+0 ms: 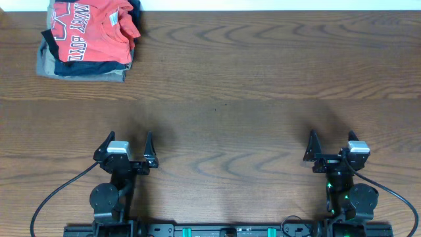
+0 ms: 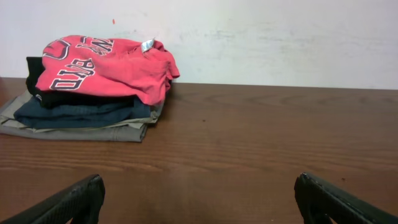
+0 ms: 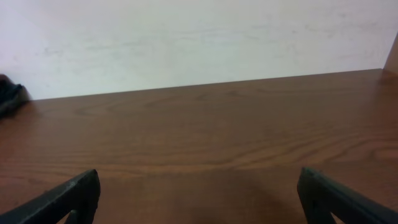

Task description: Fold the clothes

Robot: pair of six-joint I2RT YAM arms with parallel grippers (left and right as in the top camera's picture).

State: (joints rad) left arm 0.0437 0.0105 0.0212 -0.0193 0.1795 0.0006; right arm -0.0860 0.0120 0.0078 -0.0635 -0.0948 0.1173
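The orange-red T-shirt (image 1: 92, 31) with white block lettering lies folded on top of a pile at the table's far left corner; the left wrist view shows the shirt (image 2: 102, 65) at upper left. My left gripper (image 1: 127, 141) stands open near the front edge, well short of the pile, with nothing between its fingers (image 2: 74, 202). My right gripper (image 1: 332, 139) is open too, at the front right, over bare wood. In the right wrist view only a dark scrap of the pile (image 3: 11, 96) shows at the left edge.
Under the shirt lie folded black, navy (image 2: 81, 112) and khaki (image 2: 74, 132) garments. The wooden table (image 1: 250, 92) runs back to a white wall (image 2: 280, 37). Arm bases and cables (image 1: 59, 191) sit along the front edge.
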